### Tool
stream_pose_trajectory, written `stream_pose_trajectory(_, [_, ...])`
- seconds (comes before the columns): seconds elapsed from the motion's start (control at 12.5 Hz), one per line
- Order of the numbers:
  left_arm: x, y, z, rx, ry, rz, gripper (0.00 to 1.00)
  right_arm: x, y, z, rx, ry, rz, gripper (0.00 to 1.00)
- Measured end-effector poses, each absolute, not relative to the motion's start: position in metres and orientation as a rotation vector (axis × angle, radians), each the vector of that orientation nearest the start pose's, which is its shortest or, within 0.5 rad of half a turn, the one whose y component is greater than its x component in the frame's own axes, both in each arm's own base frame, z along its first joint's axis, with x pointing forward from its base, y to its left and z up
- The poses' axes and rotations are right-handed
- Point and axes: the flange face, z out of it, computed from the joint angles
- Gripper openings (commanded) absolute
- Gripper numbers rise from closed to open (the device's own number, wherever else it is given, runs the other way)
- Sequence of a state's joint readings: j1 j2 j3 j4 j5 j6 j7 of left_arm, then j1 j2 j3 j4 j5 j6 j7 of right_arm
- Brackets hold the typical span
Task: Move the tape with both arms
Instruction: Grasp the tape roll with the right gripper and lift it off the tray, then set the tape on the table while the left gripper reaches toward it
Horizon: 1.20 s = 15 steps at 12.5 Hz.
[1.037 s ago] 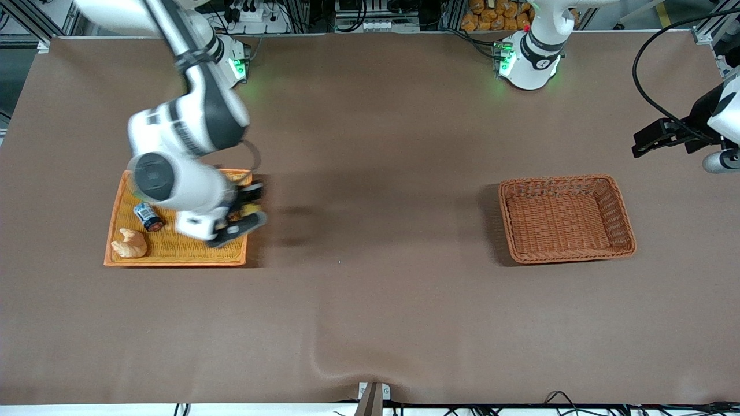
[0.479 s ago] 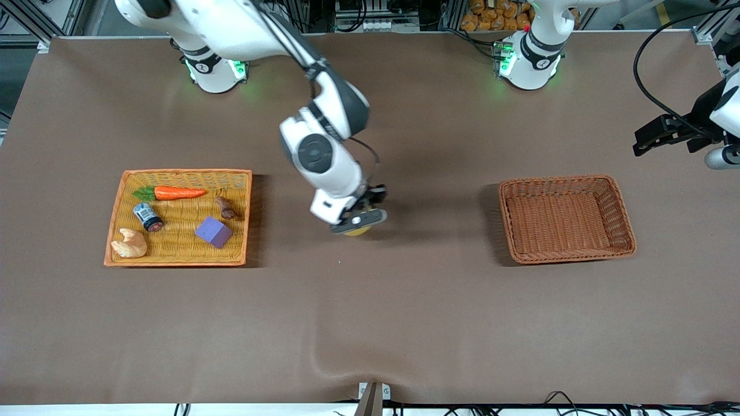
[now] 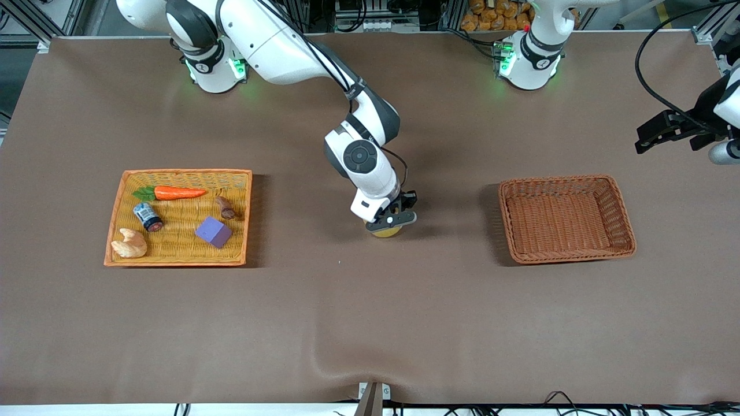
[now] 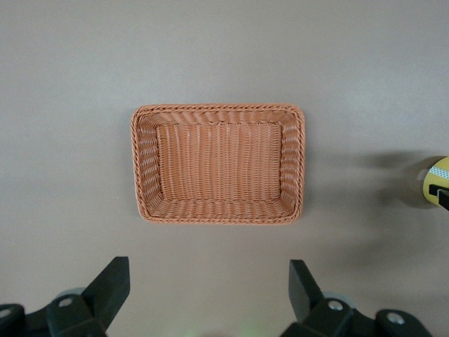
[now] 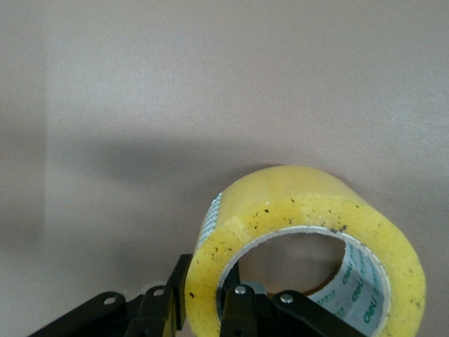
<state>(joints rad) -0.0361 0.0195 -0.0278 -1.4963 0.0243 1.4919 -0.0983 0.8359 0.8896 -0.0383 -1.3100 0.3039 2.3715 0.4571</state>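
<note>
Front view: right gripper (image 3: 391, 222), fingers clamped on the tape (image 3: 386, 231), hides most of it; left gripper (image 4: 203, 291) waits, fingers wide.

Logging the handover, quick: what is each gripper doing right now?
Right gripper: shut on the tape, over the table's middle.
Left gripper: open, holding nothing, high above the basket, waiting.

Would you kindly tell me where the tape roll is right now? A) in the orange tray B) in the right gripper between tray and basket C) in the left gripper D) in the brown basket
B: the right gripper is shut on the tape roll, over bare table between tray and basket.
</note>
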Motion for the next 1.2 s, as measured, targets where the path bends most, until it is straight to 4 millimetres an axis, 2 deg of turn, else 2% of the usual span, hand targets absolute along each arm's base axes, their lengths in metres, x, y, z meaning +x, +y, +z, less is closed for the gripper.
stream_pose_trajectory(0.16, [0.553,-0.038,0.643,-3.117,-0.039,0.015,1.00,0.532,0.551,0.227,-2.862,-0.213,-0.053,1.00])
stream_pose_trajectory(0.32, [0.558,-0.048,0.639,-3.118,-0.009,0.004,1.00,0.540,0.551,0.244,-2.849,-0.207,-0.081,1.00])
stream_pose_trajectory(0.4, [0.561,-0.057,0.635,-3.120,0.017,0.000,1.00,0.546,0.546,0.260,-2.851,-0.202,-0.077,1.00])
stream_pose_trajectory(0.48, [0.563,-0.066,0.631,-3.121,0.041,-0.005,1.00,0.557,0.534,0.284,-2.859,-0.191,-0.052,1.00])
stream_pose_trajectory(0.56, [0.565,-0.071,0.628,-3.122,0.055,-0.007,1.00,0.572,0.512,0.319,-2.863,-0.173,-0.027,1.00])
stream_pose_trajectory(0.72, [0.568,-0.074,0.625,-3.122,0.061,-0.004,1.00,0.599,0.453,0.412,-2.844,-0.116,-0.037,1.00])
stream_pose_trajectory(0.8, [0.570,-0.076,0.622,-3.123,0.067,-0.006,1.00,0.606,0.425,0.448,-2.835,-0.082,-0.049,1.00])
stream_pose_trajectory(0.88, [0.576,-0.086,0.614,-3.126,0.094,-0.023,1.00,0.609,0.396,0.473,-2.830,-0.040,-0.059,1.00])
stream_pose_trajectory(0.96, [0.585,-0.108,0.600,-3.129,0.149,-0.034,1.00,0.612,0.367,0.488,-2.828,-0.001,-0.065,1.00])
stream_pose_trajectory(1.04, [0.591,-0.138,0.580,-3.128,0.224,-0.020,1.00,0.612,0.340,0.498,-2.832,0.029,-0.059,1.00])
stream_pose_trajectory(1.2, [0.596,-0.213,0.526,-3.112,0.402,0.048,1.00,0.612,0.279,0.521,-2.861,0.050,-0.005,1.00])
